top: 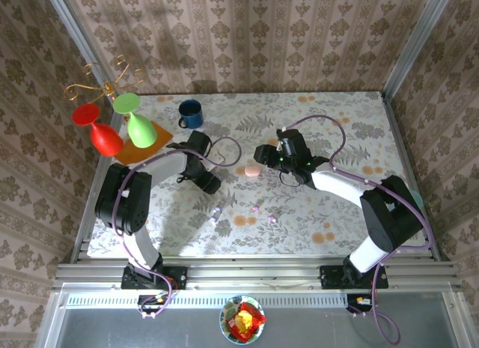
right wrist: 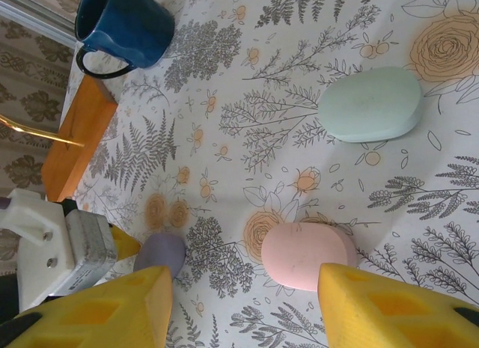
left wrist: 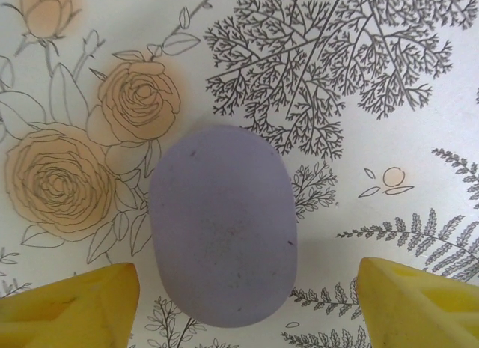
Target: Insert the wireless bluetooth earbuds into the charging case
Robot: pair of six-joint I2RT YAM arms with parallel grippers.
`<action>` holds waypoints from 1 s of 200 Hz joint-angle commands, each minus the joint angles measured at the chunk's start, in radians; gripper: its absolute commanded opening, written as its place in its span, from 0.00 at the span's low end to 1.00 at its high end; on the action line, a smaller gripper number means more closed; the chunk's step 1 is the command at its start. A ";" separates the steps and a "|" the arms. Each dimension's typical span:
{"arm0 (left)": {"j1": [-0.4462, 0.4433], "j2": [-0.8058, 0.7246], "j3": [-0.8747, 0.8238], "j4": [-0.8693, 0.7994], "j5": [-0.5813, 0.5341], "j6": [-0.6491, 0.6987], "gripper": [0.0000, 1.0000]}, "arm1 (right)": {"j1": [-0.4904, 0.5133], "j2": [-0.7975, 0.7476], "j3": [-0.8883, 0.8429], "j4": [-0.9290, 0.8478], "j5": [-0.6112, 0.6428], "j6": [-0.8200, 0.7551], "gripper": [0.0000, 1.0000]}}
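The earbuds (top: 255, 208), tiny specks loose on the bench (top: 179, 228) toward its near edge, look light, smooth and slippery, probably best nipped across the body; the left pincer (left wrist: 247, 307) stands spread astride the purple case (left wrist: 221, 221), the right pincer (right wrist: 243, 303) spread beside the pink case (right wrist: 307, 254).

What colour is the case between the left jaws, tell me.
Pale lavender; the case shows best in the left wrist view.

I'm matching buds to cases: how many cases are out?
3: a purple case under the left gripper, a pink case before the right gripper, a mint case beyond it. Others may be hidden.
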 commanded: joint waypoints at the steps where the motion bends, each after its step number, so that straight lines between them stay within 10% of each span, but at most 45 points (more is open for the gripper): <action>1: 0.000 0.020 0.020 -0.026 -0.004 0.019 0.71 | -0.001 -0.004 -0.018 -0.014 0.013 -0.013 0.55; 200: 0.000 -0.024 -0.042 0.070 -0.016 0.018 0.38 | -0.002 -0.082 -0.056 -0.042 -0.021 -0.016 0.55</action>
